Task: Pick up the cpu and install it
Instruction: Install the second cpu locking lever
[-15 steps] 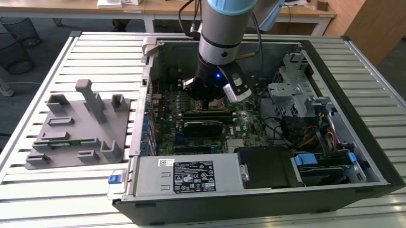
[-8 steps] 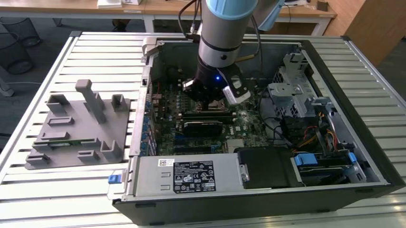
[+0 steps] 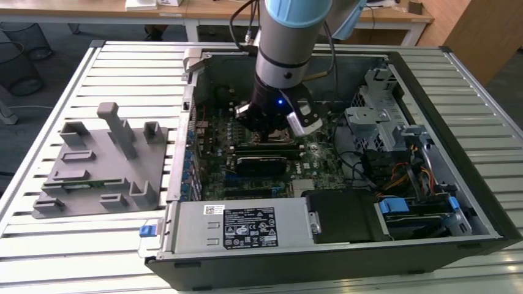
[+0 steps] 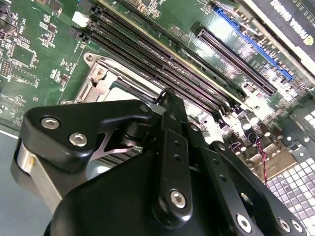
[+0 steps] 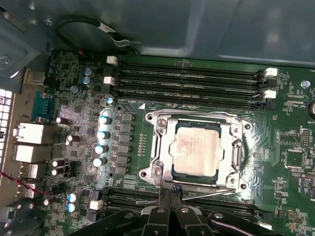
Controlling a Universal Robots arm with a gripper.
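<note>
An open desktop computer case (image 3: 482,208) lies on its side on a slatted metal table (image 3: 73,257); white printed labels sit on the grey power-supply cover (image 3: 237,226) at the near edge of the case, and the green motherboard (image 5: 83,78) carries fine white lettering, none of it read off here; the top of the cpu (image 5: 196,149) bears faint printed markings too small to make out. The cpu, a square chip with a silver-grey lid, lies flat in the metal-framed socket (image 5: 160,120) on the motherboard, seated within the frame; rows of black memory slots (image 5: 192,81) run along the far side of the socket in the first wrist view. The gripper (image 5: 170,199) hangs from the arm (image 3: 286,37) over the middle of the board in the exterior view; in the first wrist view its black fingertips stand pressed close together, nothing between them, at the edge of the socket frame just beside the cpu and apart from the chip itself. In the second wrist view the black linkages of the gripper (image 4: 165,105) rise in front of the socket, hiding most of the chip. To the exterior view's left of the case a grey parts fixture (image 3: 98,165) rests on the table.
</note>
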